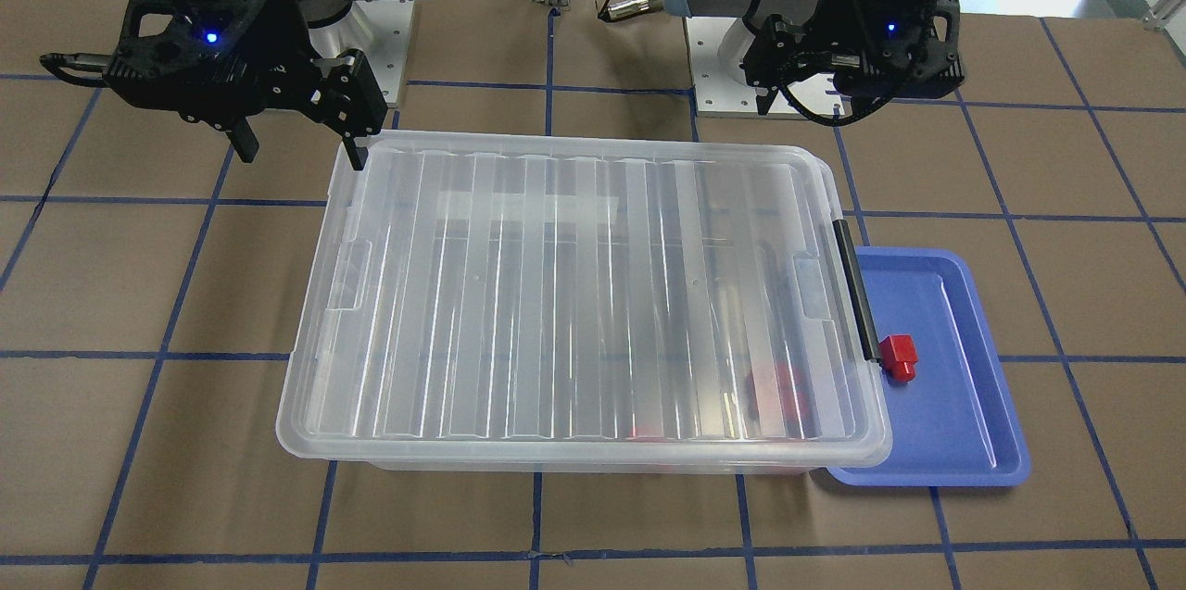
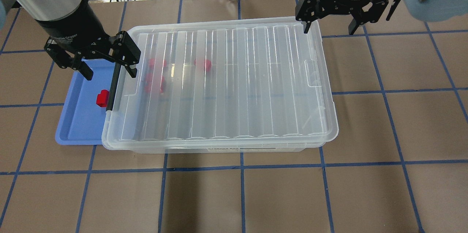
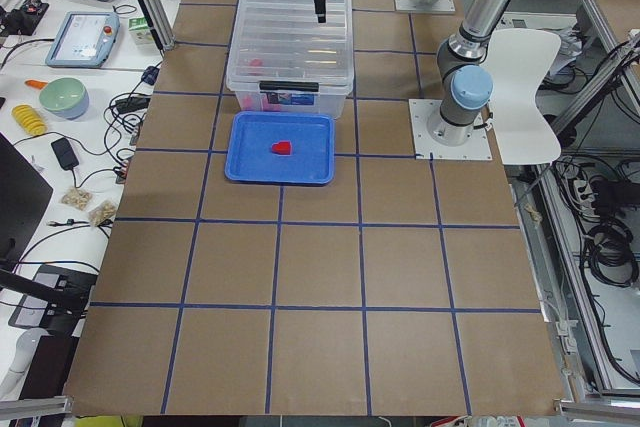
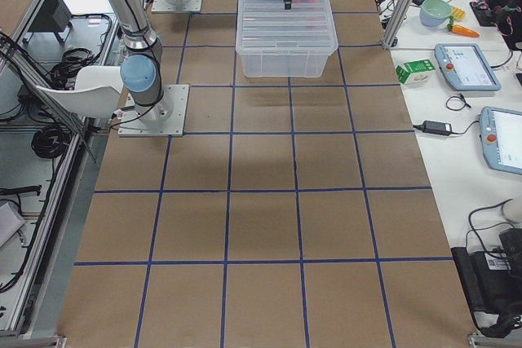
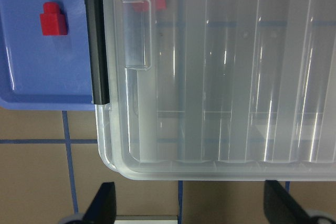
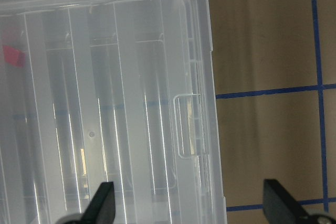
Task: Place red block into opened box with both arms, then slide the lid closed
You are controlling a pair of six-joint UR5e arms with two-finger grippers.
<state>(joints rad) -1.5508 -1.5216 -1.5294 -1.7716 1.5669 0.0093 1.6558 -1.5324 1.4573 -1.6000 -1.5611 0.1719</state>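
The lid (image 2: 234, 79) covers the box (image 2: 329, 130), so I judge the slide done. My left pincer (image 2: 110, 74) and right pincer (image 2: 329, 29) hang over its opposite short ends, fingers apart, gripping nothing. Seen from overhead, red blocks (image 2: 153, 83) show through the lid at three o'clock of my left pincer. One red block (image 2: 102, 98) lies on the blue tray (image 2: 78, 123), near, at six o'clock.

The box (image 2: 219, 141) is clear translucent plastic, its lid (image 2: 234, 79) ribbed in pale stripes, with a black clip bar (image 2: 113, 86) on one short side. Beside that bar, a blue tray (image 2: 75, 125) holds a bright red block (image 2: 102, 98). The table (image 2: 365, 189) under the box is brown with a blue grid.
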